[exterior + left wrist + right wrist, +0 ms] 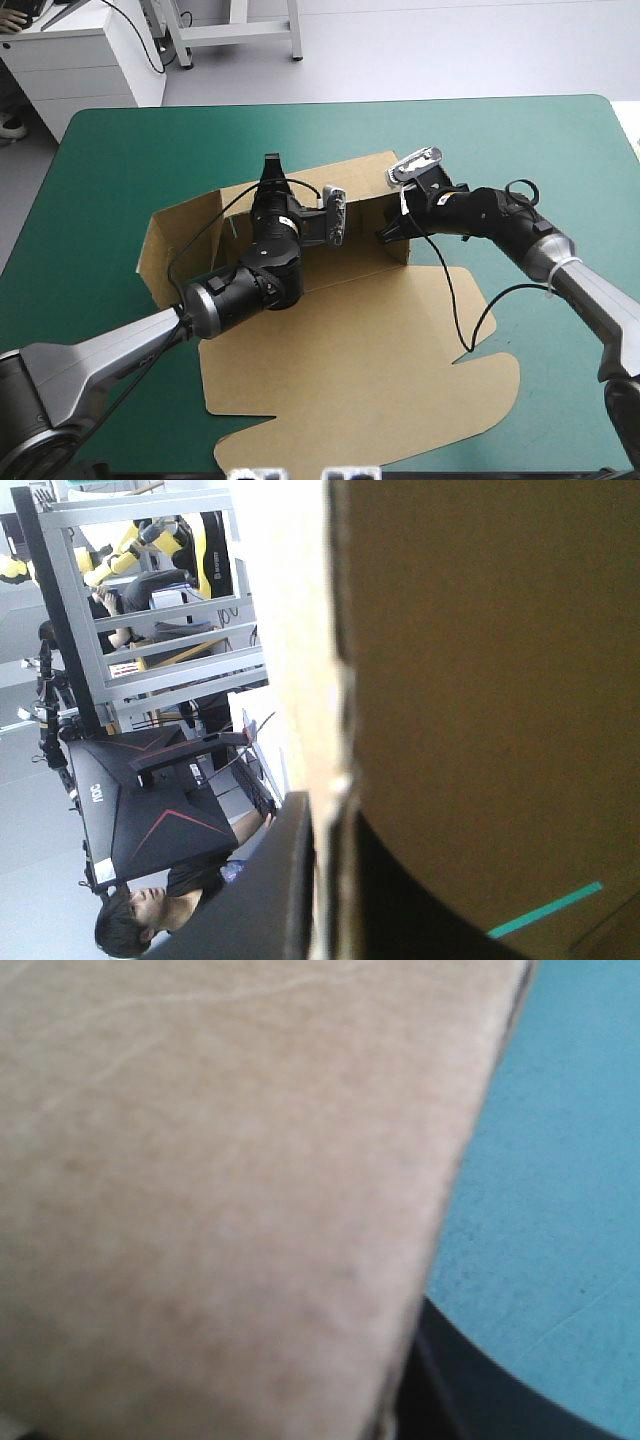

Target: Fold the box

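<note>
L gripper (272, 168) is clamped on rear wall of box (350, 340), upper centre of frame; wall axis runs left-right. R gripper (388, 235) is placed at right wall; grip cannot be told.

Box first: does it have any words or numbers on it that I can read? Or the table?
None on the box: plain brown board in every view, no print or label.
None on the teal-green cover: no writing or signs.
</note>
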Tool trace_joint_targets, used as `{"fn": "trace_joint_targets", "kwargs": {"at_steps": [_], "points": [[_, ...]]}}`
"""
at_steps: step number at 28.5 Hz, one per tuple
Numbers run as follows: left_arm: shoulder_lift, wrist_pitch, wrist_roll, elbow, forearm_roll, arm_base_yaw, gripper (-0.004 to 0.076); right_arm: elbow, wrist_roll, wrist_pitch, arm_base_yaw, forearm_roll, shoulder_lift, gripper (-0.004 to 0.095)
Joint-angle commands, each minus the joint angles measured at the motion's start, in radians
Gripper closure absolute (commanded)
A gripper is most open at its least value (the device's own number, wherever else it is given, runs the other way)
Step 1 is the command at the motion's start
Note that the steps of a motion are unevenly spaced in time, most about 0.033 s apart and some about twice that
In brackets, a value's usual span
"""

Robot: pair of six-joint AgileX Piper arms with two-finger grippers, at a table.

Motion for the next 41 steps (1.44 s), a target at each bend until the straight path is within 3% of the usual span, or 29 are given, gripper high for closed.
{"fn": "trace_joint_targets", "kwargs": {"at_steps": [1,2,14,17,23,26,33,35,36,39,41], "points": [[-0.034,-0.019,-0.004,-0.025,-0.009,-0.003,0.0731,-0.024,-0.002,0.014,-0.001,0.030,-0.010,0.0847],[-0.034,-0.022,-0.004,-0.025,-0.009,-0.003,0.0731,-0.024,-0.002,0.023,-0.001,0.030,-0.010,0.0932],[-0.034,-0.019,-0.030,-0.025,-0.013,-0.003,0.0715,-0.024,0.061,0.081,-0.001,0.027,-0.008,0.0909],[-0.034,-0.002,-0.030,-0.025,-0.013,-0.007,0.0615,-0.024,0.073,0.081,-0.001,0.026,-0.008,0.0909],[-0.034,0.067,-0.030,-0.025,-0.009,-0.052,0.0255,-0.024,0.080,0.069,-0.001,0.023,-0.008,0.0909],[-0.034,0.108,-0.042,-0.025,-0.004,-0.087,0.0189,-0.024,0.085,0.062,-0.001,0.023,-0.008,0.0909],[-0.050,0.254,-0.175,-0.025,0.192,-0.192,0.0226,-0.025,0.096,0.062,-0.003,0.023,-0.008,0.0909],[-0.082,0.251,-0.215,-0.032,0.275,-0.215,0.0331,-0.031,0.103,0.072,-0.003,0.019,-0.008,0.0908],[-0.107,0.230,-0.215,-0.051,0.260,-0.215,0.0461,-0.043,0.129,0.099,-0.003,-0.007,-0.010,0.0909],[-0.138,0.194,-0.215,-0.081,0.254,-0.200,0.0736,-0.079,0.203,0.164,-0.003,-0.118,-0.015,0.0909],[-0.155,0.165,-0.215,-0.110,0.256,-0.183,0.0722,-0.114,0.270,0.208,-0.003,-0.201,-0.027,0.0909]]}}
